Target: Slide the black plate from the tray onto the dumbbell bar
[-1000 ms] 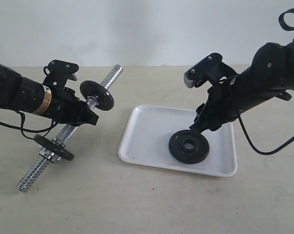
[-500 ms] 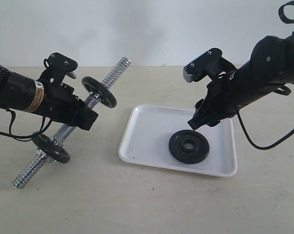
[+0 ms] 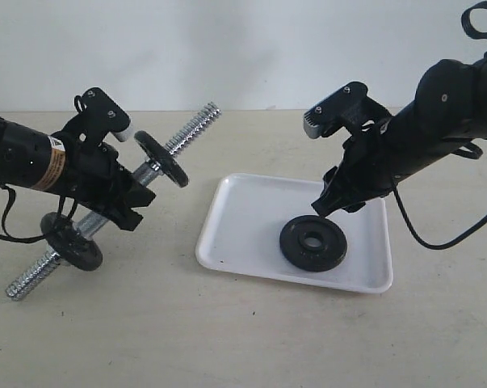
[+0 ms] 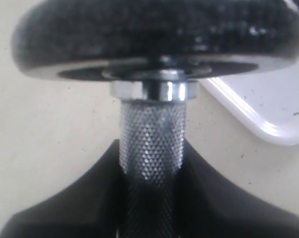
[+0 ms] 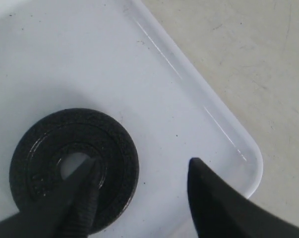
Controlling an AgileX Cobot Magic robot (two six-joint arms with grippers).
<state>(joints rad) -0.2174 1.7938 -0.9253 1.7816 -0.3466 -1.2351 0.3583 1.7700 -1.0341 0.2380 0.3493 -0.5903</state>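
Right jaws spread above black plate (image 3: 292, 242) in tray (image 3: 243, 226), left jaws pinching dumbbell bar (image 3: 191, 128).

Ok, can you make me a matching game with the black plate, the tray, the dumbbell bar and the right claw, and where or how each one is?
Things:
1. black plate
2. tray
3. dumbbell bar
4. right claw

Places and states:
A. clamped in the left claw, tilted
B. white, sitting on the table
C. lying flat in the tray
D. open, above the tray, holding nothing

Pairs: 1-C, 2-B, 3-A, 4-D
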